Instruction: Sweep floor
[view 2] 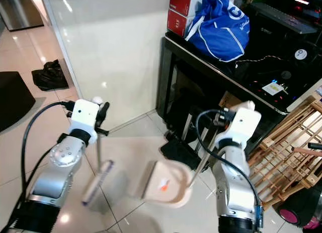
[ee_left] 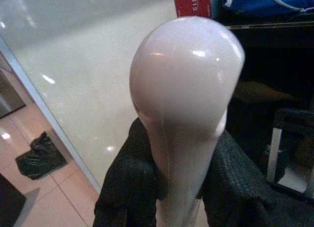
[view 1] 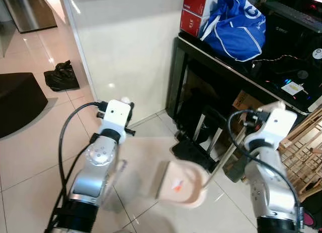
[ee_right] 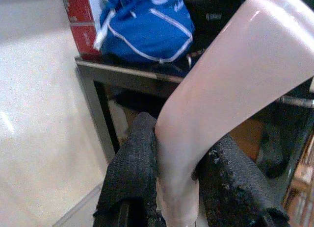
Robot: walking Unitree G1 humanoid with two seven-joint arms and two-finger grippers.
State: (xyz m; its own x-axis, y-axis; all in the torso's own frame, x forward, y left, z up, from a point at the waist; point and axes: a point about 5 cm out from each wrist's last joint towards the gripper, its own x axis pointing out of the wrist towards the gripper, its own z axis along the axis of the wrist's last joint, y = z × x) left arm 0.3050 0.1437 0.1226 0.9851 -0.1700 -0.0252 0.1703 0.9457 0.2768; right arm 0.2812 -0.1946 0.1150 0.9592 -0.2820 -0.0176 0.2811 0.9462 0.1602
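Note:
My left gripper [ee_left: 179, 173] is shut on the pale pink broom handle [ee_left: 186, 75], just below its rounded top end. The stick runs down to the blurred broom head [view 2: 98, 185] over the tiled floor. My right gripper [ee_right: 179, 183] is shut on the curved pink handle [ee_right: 235, 85] of the dustpan. The dustpan's beige scoop [view 1: 178, 185] sits low on the floor between my arms, its mouth facing the broom head. A small orange speck [view 2: 163, 185] lies inside the scoop.
A black table [view 1: 221, 59] at the right carries a blue bag [view 1: 234, 26] and red boxes [view 1: 196, 11], with dark gear [view 1: 193, 145] under it. A wooden rack [view 1: 307, 147] leans at far right. A white wall panel [view 1: 126, 47] stands ahead. A black rubbish bag [view 1: 61, 76] lies at left.

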